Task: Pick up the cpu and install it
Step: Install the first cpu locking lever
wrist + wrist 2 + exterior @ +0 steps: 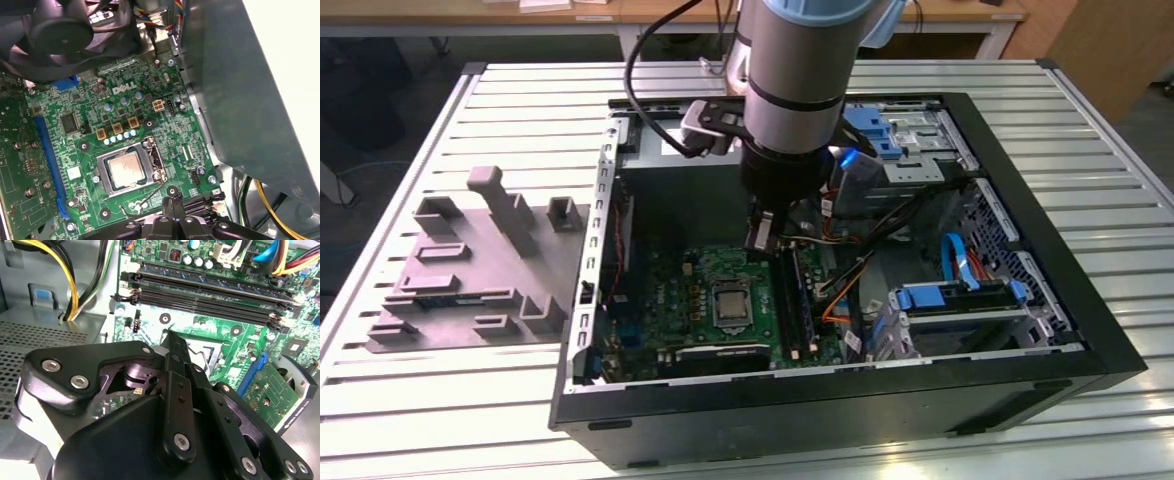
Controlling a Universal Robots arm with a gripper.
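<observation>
— So where is the cpu (126,168) right now?

— Seated in the socket frame (131,167) on the green motherboard (90,150), silvery top facing up; the first wrist view shows it flat inside the metal frame, with a thin wire lever running along the frame's edge toward the claw. In the exterior view it is the small grey square (731,305) low in the open computer case (1014,330).

— And the claw?

— The claw (174,201) hangs just off one side of the socket, above the board, with its two black fingertips (171,202) pressed together and nothing between them. In the second wrist view the same fingers (175,347) taper to a closed tip pointing at the socket's edge, near the long black memory slots (210,290).

— Is it touching the chip?

— No, it is beside the frame, apart from the chip itself. Whether the tip touches the lever or the board, I cannot tell.

— What else is around?

— The case lies on its side on a slatted metal desk (480,420), and a grey moulded fixture (474,265) sits on the desk to the exterior view's left of the case. Yellow cables (270,205) run along the case wall.
</observation>
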